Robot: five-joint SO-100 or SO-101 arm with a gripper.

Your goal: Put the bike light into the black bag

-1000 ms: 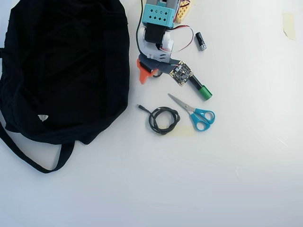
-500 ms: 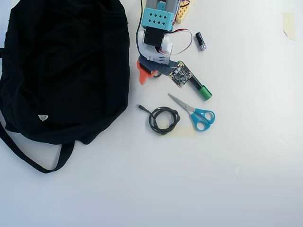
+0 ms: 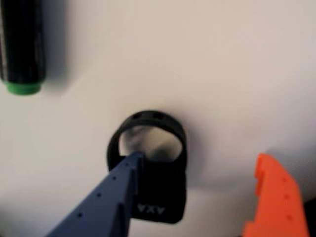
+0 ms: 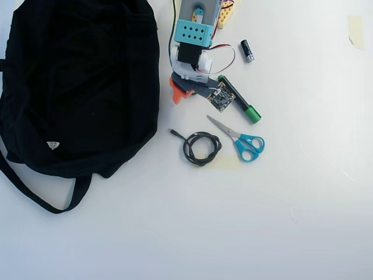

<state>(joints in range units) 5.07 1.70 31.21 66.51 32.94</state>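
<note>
One large floppy black fabric bag [image 4: 81,81]; one small black bike light with a rubbery ring strap [image 3: 153,168]; one black marker with a green cap [image 4: 240,101]; one pair of blue-handled steel scissors [image 4: 240,140]; one coiled black cable [image 4: 199,147]; one small black cylinder with a silvery tip [image 4: 247,51]; two pale tape scraps [image 4: 355,30]

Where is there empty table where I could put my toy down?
In the overhead view, the widest bare table lies below the scissors and coiled cable, right of the black bag. The far right is bare too. It is crowded around the gripper, marker and cable.
</note>
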